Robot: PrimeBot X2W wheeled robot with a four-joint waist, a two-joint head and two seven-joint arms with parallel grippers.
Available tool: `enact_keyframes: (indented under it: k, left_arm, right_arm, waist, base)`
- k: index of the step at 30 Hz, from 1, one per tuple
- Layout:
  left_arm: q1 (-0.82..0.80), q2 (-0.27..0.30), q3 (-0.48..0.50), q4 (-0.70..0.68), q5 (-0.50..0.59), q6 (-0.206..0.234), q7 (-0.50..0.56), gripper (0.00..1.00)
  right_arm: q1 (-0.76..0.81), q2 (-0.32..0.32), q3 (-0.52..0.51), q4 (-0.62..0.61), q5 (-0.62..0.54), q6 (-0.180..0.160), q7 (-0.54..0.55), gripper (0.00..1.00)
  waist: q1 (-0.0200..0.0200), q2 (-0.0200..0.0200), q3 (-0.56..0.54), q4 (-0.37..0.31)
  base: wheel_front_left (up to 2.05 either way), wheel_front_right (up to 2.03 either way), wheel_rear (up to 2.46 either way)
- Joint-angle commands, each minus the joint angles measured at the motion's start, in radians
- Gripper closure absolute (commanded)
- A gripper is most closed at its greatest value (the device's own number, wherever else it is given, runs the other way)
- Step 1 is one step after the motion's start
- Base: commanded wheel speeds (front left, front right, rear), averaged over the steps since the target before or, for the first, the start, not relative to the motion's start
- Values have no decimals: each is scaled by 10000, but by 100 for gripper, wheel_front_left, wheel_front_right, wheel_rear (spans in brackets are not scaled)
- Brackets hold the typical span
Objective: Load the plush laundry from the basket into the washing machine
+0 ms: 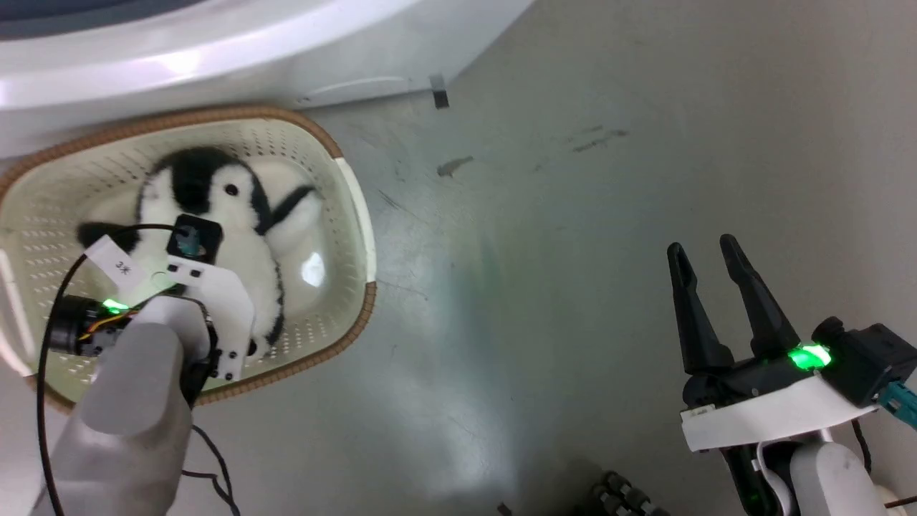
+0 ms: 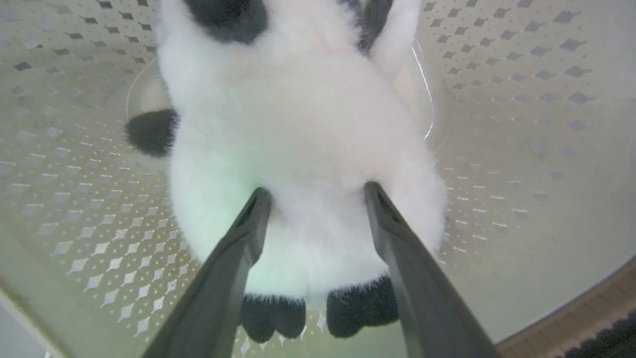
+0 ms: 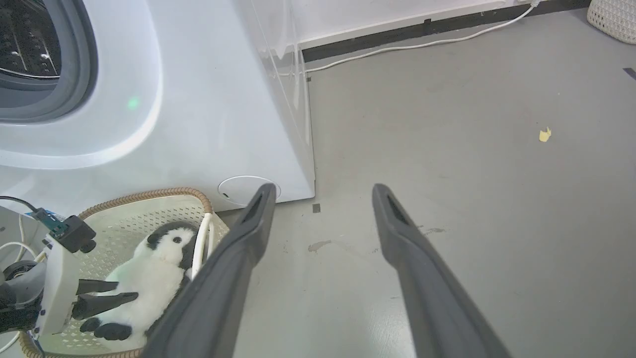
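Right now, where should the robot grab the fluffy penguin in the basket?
Probably its white lower belly, just above the black feet, coming down from above. The penguin lies belly-up in the basket, and the open left gripper straddles that soft part.

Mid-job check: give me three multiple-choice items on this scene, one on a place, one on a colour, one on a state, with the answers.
1. Where is the penguin?
A. In the drum.
B. In the basket.
C. On the floor.

2. What colour are its feet?
A. Yellow.
B. White.
C. Black.

3. How is the left hand?
A. Open, a finger on each side of the penguin's body.
B. Shut on the basket rim.
C. Open over bare floor.

Answers: 1 B, it lies inside the basket, which stands by the washer. 2 C, the left wrist view shows two black feet. 3 A, the fingers stand apart with white fur between them.
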Motion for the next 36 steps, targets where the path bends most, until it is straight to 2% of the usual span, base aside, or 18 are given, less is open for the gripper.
enact_keyframes:
  k: [1, 6, 7, 8, 9, 20, 23, 30, 33, 34, 36]
  left_arm:
    - [-356, 165, -108, 360, -27, 69, 141, 0]
    - [-644, 278, -245, 743, -72, 194, 281, 0]
    - [-775, 318, -269, 933, -165, 178, 331, 76]
    - [-775, 318, -269, 933, -165, 178, 331, 76]
    - [-855, 408, -286, 1101, -250, 172, 278, 100]
    - [-811, 955, -110, 1953, -950, 175, -371, 100]
    - [-687, 872, -100, 2125, -1164, 164, -887, 100]
    - [-290, 46, -209, 2725, -1617, -27, -2124, 100]
    - [57, -415, -290, 2874, -1729, -168, -2742, 100]
    - [419, -828, -415, 2991, -1805, -342, -3427, 100]
    - [666, -1101, -536, 3028, -1844, -468, -3910, 100]
  right_arm:
    - [-139, -8, -14, -97, 193, -9, -125, 0]
    - [-151, -8, -48, -156, 366, -9, -207, 0]
    - [-181, -9, -24, -147, 443, -9, -248, 0]
    - [-181, -9, -24, -147, 443, -9, -248, 0]
    - [-239, -9, 37, -93, 535, -9, -289, 0]
    - [-860, -10, 448, 183, 893, -10, -494, 0]
    - [-915, -10, 298, 283, 879, -11, -556, 0]
    - [-365, -10, -258, 666, 273, -11, -657, 0]
    - [-48, -10, -533, 692, -44, -11, -657, 0]
    - [268, -10, -707, 680, -419, -11, -657, 0]
    - [446, -10, -785, 681, -667, -11, -657, 0]
  waist:
    - [-1, -1, 285, -170]
    - [-1, -1, 625, -306]
    - [-1, -1, 777, -383]
    - [-1, -1, 777, -383]
    - [-1, -1, 885, -499]
    - [-1, -1, 934, -1198]
    - [-1, -1, 542, -1111]
    - [-1, -1, -1074, -426]
    - [-1, -1, -2017, -14]
    - [-1, -1, -2913, 405]
    - [-1, -1, -3474, 684]
  base:
    - [0, 0, 0]
    - [0, 0, 0]
    - [0, 0, 0]
    - [0, 0, 0]
    - [0, 0, 0]
    - [0, 0, 0]
    - [0, 0, 0]
    - [0, 0, 0]
    - [0, 0, 0]
    - [0, 0, 0]
    - [0, 0, 0]
